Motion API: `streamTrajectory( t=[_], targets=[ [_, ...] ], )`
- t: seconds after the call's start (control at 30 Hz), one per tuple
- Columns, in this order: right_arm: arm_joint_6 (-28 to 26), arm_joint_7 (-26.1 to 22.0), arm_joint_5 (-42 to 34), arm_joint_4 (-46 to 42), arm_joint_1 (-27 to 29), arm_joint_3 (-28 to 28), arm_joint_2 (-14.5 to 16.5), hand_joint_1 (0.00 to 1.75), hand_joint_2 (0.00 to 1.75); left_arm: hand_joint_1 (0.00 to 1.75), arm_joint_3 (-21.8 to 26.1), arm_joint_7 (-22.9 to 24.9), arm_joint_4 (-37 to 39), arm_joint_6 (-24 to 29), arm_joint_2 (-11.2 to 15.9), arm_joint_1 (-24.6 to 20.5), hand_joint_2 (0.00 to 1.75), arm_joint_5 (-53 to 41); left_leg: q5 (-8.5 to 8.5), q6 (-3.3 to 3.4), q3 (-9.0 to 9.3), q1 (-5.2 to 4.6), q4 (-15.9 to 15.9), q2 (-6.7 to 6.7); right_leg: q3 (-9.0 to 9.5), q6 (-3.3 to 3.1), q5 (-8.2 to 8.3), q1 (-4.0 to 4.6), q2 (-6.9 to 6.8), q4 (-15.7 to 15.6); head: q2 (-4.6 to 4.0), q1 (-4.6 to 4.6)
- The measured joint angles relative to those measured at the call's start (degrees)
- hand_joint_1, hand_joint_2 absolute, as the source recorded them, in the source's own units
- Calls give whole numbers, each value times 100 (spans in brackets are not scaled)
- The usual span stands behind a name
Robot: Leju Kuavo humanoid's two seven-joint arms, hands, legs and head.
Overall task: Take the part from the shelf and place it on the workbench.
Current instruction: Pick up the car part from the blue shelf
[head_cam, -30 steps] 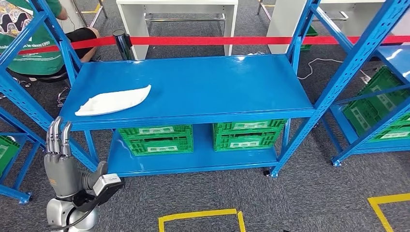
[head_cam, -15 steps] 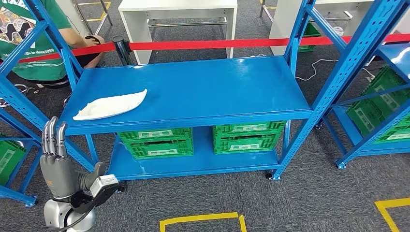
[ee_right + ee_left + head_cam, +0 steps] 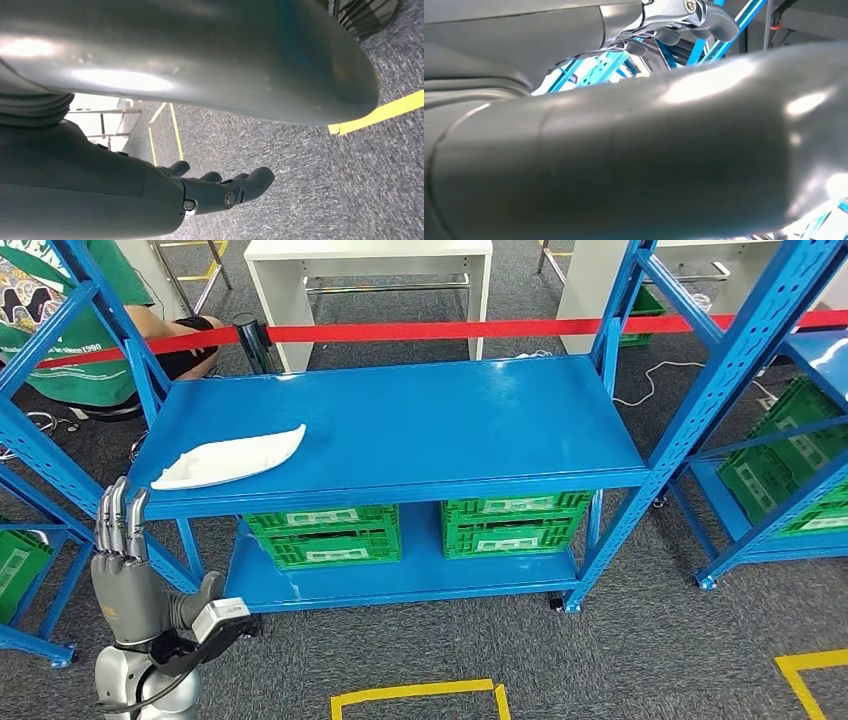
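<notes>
From the head camera I look down on a blue metal shelf [image 3: 400, 430] standing on grey carpet. The part, a flat white curved piece [image 3: 228, 458], lies on the left end of the upper shelf board, near its front edge, with nothing touching it. My left hand [image 3: 128, 580] is raised at the lower left, in front of and below that corner of the shelf, well apart from the part; its fingers [image 3: 120, 520] point straight up, pressed side by side, the thumb sticks out to the side, and it holds nothing. In the right wrist camera my right hand [image 3: 220, 192] hangs above the carpet, its dark fingers loosely extended with nothing in them. On the lower shelf board two stacks of green plastic crates [image 3: 322, 530] sit side by side. A red barrier tape [image 3: 450, 330] runs across behind the shelf, fixed to a black post [image 3: 248, 332]. Behind the tape at the far left a person in a green shirt [image 3: 50, 330] sits on a stool. A white table [image 3: 370, 270] stands further back. Yellow floor tape [image 3: 415, 695] marks the carpet in front of the shelf, and another blue rack with green crates [image 3: 790, 460] stands at the right.
</notes>
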Motion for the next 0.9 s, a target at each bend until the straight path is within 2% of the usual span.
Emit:
streamTrajectory(
  t=[0.9],
  targets=[
    [17, -1, 48, 0, 0, -8, 0, 0, 0, 0, -102, -1, 187, 0, 65, -55, 0, -170, -6, 6, 0, -4, 1, 0, 8, 5, 0, -5, 0, -16, -1, 0]
  ],
)
